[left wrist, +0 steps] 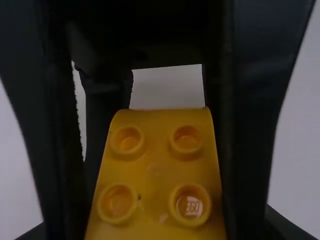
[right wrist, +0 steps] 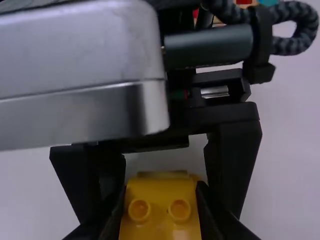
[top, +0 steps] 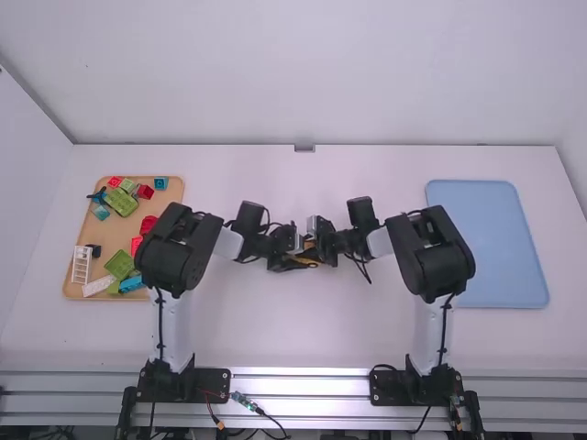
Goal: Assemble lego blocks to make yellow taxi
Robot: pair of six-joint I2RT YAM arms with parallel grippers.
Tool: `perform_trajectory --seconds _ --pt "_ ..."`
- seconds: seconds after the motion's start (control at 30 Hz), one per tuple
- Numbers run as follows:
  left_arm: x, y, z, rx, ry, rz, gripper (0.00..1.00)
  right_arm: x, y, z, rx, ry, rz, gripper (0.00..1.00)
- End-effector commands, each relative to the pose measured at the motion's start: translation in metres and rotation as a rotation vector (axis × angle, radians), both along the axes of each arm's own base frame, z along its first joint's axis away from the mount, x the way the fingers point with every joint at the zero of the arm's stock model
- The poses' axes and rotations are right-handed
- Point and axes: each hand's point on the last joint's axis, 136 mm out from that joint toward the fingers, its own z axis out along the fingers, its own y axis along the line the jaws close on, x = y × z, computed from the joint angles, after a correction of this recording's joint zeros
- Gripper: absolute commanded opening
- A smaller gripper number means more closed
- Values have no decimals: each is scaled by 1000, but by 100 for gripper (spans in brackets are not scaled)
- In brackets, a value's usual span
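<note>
Near the table's middle, my left gripper (top: pixel 295 259) and my right gripper (top: pixel 317 244) meet around small yellow blocks (top: pixel 310 247). The left wrist view gives a close look at a yellow block (left wrist: pixel 155 165) with round studs and a curved far edge; my left gripper (left wrist: pixel 156 231) is shut on the yellow blocks, with the right gripper's dark fingers alongside. Over in the right wrist view, my right gripper (right wrist: pixel 159 220) is shut on a yellow block (right wrist: pixel 160 220) with two studs showing. Another yellow edge lies just behind it, between the left gripper's fingers. How the blocks join is hidden.
A tan tray (top: pixel 121 240) at the left holds several red, green, blue and white pieces, partly under the left arm. At the right lies a light blue tray (top: pixel 495 240), close to the right arm's elbow. Cables loop around both wrists.
</note>
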Motion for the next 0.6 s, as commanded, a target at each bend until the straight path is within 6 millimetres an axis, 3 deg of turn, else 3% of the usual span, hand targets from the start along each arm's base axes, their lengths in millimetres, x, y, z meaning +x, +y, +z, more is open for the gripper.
perform_trajectory --seconds 0.0,0.3,0.57 --pt "-1 16 -34 104 49 68 2 -8 -17 -60 -233 91 -82 0" --pt "-1 15 -34 104 48 65 2 -9 -22 -60 -238 56 -48 0" --pt "-1 14 -34 103 46 64 2 -10 -14 -56 -167 27 -90 0"
